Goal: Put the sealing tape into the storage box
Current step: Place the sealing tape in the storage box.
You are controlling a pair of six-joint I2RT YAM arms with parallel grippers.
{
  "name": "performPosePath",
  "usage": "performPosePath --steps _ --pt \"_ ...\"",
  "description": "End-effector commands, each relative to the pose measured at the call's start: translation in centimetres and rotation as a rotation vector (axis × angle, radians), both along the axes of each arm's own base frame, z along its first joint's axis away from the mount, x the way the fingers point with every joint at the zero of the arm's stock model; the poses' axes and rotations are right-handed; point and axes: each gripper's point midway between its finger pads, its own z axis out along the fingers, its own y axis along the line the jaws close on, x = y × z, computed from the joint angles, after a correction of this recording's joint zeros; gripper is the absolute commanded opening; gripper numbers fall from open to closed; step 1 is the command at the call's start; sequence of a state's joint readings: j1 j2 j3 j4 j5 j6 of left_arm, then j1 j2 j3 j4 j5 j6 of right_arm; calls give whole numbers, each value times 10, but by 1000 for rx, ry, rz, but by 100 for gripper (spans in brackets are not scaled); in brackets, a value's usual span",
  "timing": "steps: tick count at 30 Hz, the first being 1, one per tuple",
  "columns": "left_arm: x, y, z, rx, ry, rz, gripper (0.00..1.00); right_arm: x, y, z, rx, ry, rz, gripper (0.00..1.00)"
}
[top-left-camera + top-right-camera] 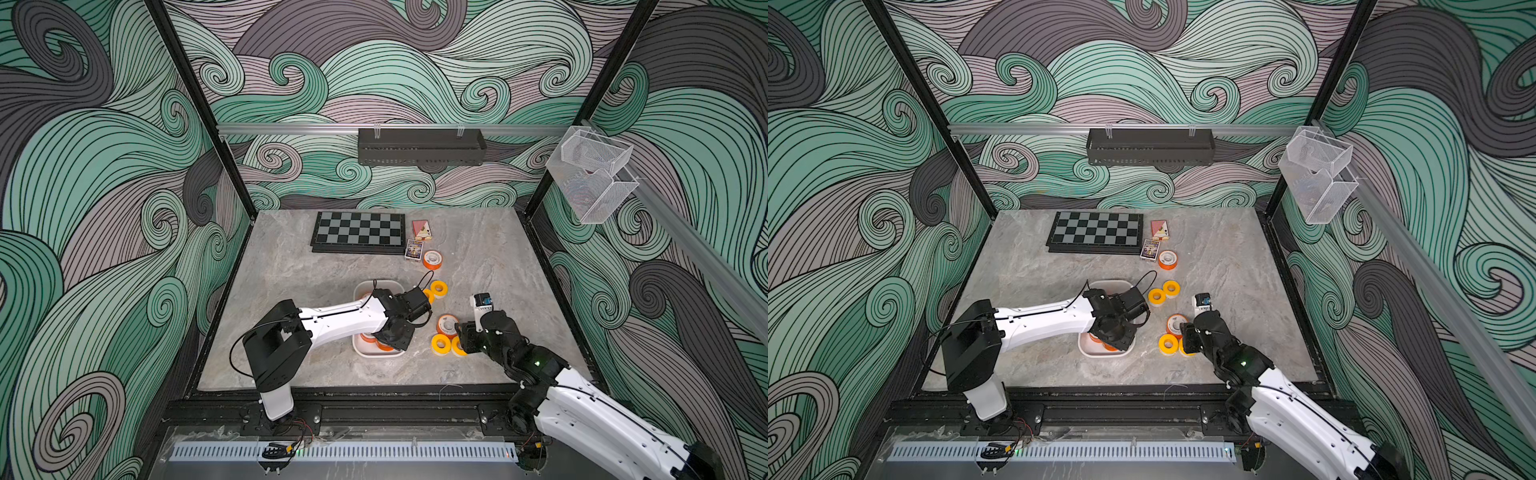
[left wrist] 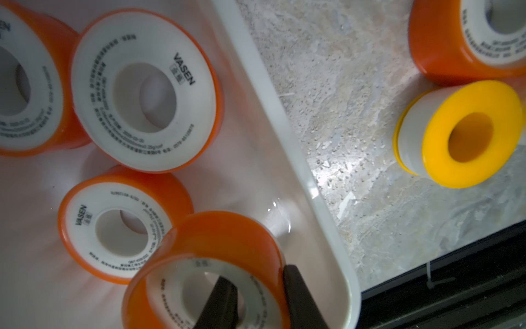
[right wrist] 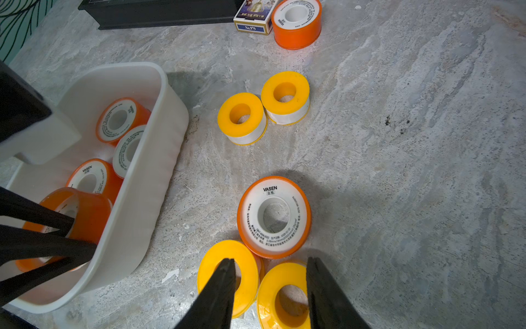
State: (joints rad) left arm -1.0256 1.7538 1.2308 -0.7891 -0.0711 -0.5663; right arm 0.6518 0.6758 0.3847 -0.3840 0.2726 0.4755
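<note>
The white storage box (image 2: 284, 114) (image 1: 376, 284) holds three orange sealing tape rolls (image 2: 142, 91). Over its near corner my left gripper (image 2: 257, 272) is shut on a fourth orange roll (image 2: 222, 236) (image 3: 91, 210), one finger in the hole and one outside. My right gripper (image 3: 270, 260) (image 1: 461, 336) stands open just above two yellow rolls (image 3: 227, 273) (image 3: 284, 296) on the table, holding nothing. An orange roll (image 3: 273, 216) lies just beyond them. Two more yellow rolls (image 3: 242, 116) (image 3: 284, 94) lie farther back, and another orange roll (image 1: 432, 259) lies by the cards.
A chessboard (image 1: 358, 230) and two card packs (image 1: 422, 229) (image 1: 414, 249) lie at the back of the table. A black shelf (image 1: 422, 146) hangs on the rear rail, and clear mesh baskets (image 1: 594, 166) hang at the right.
</note>
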Motion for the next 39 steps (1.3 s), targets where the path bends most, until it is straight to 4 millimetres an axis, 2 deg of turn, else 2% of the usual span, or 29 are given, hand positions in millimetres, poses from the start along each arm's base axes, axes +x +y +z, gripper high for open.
performPosePath --steps 1,11,21,26,31,39 --pt "-3 -7 -5 -15 10 2 23 1 -1 0 -8 -16 -4 45" --pt "-6 -7 -9 -20 26 -6 27 2 -1 0 -12 -16 -4 45" --pt "-6 -7 -12 -9 31 -12 39 2 0 -1 -18 -10 1 45" --pt "-5 -8 -9 -7 27 -15 40 2 1 -1 -19 -10 3 45" --pt "1 -9 8 -9 -7 -26 40 2 2 -1 -21 -10 7 45" --pt "18 -2 68 -77 -169 -7 44 2 2 -1 -21 -11 9 46"
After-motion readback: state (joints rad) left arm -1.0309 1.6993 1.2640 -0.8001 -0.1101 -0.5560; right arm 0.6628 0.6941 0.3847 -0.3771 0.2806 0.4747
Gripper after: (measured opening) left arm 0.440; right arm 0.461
